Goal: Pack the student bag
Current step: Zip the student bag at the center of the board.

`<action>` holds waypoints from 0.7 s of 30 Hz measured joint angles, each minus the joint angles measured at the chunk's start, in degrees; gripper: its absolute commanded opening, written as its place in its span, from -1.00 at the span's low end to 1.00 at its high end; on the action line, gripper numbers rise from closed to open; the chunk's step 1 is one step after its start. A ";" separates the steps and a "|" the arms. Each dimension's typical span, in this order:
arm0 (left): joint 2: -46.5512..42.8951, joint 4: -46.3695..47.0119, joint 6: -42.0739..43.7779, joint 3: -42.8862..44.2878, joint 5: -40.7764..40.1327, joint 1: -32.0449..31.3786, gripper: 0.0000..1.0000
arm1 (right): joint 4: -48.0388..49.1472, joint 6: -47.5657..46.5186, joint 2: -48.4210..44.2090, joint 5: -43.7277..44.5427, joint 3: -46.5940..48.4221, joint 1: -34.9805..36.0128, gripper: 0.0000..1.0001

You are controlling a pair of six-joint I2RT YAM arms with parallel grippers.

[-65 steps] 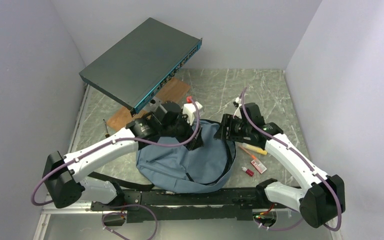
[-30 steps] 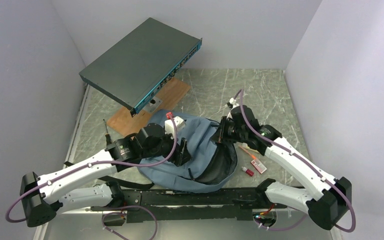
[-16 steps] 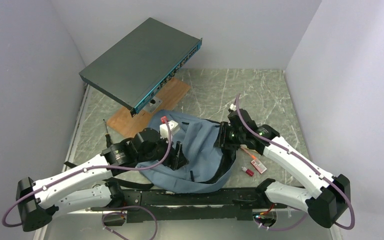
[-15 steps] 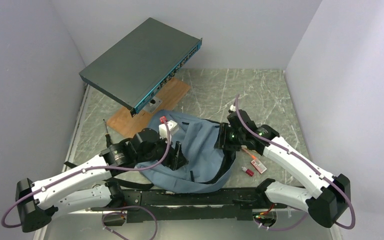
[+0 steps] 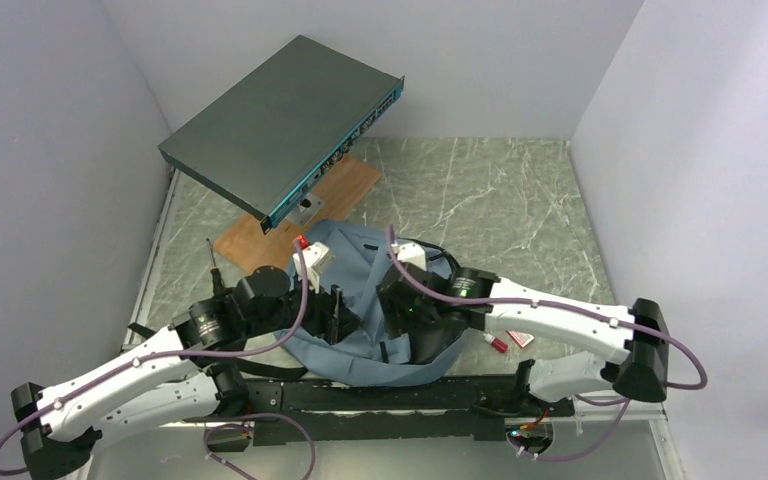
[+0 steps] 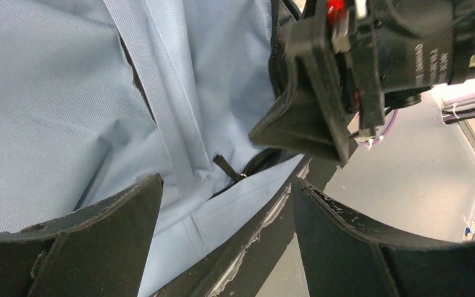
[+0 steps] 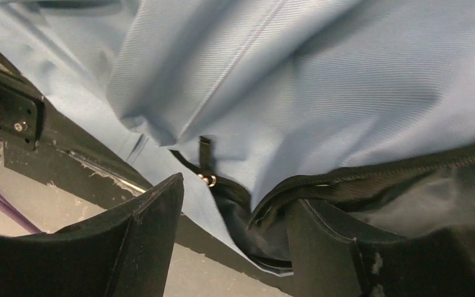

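Blue-grey bag (image 5: pixel 358 258): I see it mid near edge of the table, zip partly undone.
Left gripper (image 6: pixel 222 207): fingers wide, empty, over the zip pull (image 6: pixel 224 167).
Right gripper (image 7: pixel 235 216): wide, empty, at the bag's dark opening.

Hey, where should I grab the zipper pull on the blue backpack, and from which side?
Pinch the black zipper pull, the thin tab lying against the fabric of the student bag beside its gaping opening. Come from above, closing across the tab's narrow width. The fabric underneath blocks any lower approach.

Metal box (image 5: pixel 285 125) looms over student bag (image 5: pixel 362 255) far-left.
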 measured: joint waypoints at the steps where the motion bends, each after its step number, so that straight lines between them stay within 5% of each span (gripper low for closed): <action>1: -0.66 -0.42 -0.07 -0.33 -0.11 -0.02 0.63 | 0.79 0.85 1.09 -0.09 0.00 1.18 0.27; 10: -5.70 -2.19 -1.09 -1.42 -0.26 -0.09 0.64 | 3.74 9.35 -0.44 3.76 -4.04 6.45 0.34; 21: -6.23 -2.91 -0.92 -2.82 0.70 -0.09 0.64 | -12.24 23.15 -6.54 9.94 -4.24 18.08 0.43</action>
